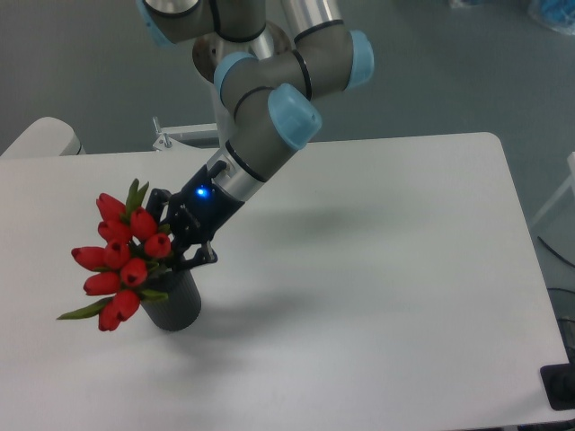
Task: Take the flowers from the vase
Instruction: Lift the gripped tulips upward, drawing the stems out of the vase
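Flowers point(123, 258) in vase point(176, 303), leaning left; gripper point(172, 239) clamped on stems.

A white desk point(377, 296) with rounded corners fills most of the view, its far right corner near the upper right and its front edge running off the bottom. One thing stands directly on it: the vase point(177, 303), a small dark cylinder, upright near the left front part of the top. A soft shadow lies on the surface beside the vase and another stretches toward the middle.
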Available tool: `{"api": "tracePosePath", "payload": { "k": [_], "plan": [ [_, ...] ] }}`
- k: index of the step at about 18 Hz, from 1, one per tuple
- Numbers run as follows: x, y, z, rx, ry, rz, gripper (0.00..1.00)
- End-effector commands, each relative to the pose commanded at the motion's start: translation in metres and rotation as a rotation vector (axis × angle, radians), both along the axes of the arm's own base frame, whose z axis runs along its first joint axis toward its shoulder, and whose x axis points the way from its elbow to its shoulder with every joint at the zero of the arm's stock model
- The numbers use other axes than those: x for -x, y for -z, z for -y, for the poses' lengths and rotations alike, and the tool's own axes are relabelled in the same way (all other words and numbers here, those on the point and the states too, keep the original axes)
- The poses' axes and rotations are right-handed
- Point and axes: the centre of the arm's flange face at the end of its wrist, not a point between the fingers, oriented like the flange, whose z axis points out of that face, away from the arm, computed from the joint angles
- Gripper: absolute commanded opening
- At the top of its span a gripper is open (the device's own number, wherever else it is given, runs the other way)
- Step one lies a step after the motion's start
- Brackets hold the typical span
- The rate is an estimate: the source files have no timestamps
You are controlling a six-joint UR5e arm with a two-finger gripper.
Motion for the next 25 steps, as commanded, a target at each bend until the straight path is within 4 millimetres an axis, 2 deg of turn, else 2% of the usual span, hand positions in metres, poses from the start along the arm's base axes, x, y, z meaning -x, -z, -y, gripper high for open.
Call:
{"api": "tracePosePath", "payload": {
  "k": [9,19,25],
  "plan": [
    [-0.012,-0.038,0.008,-0.028,-0.034,0.022,0.36],
    [-0.004,-0.086,0.001,-0.077,-0.069,0.036,0.36],
    [0.011,-0.121,0.0,-0.106,-0.109,0.025,0.36]
  ]
}}
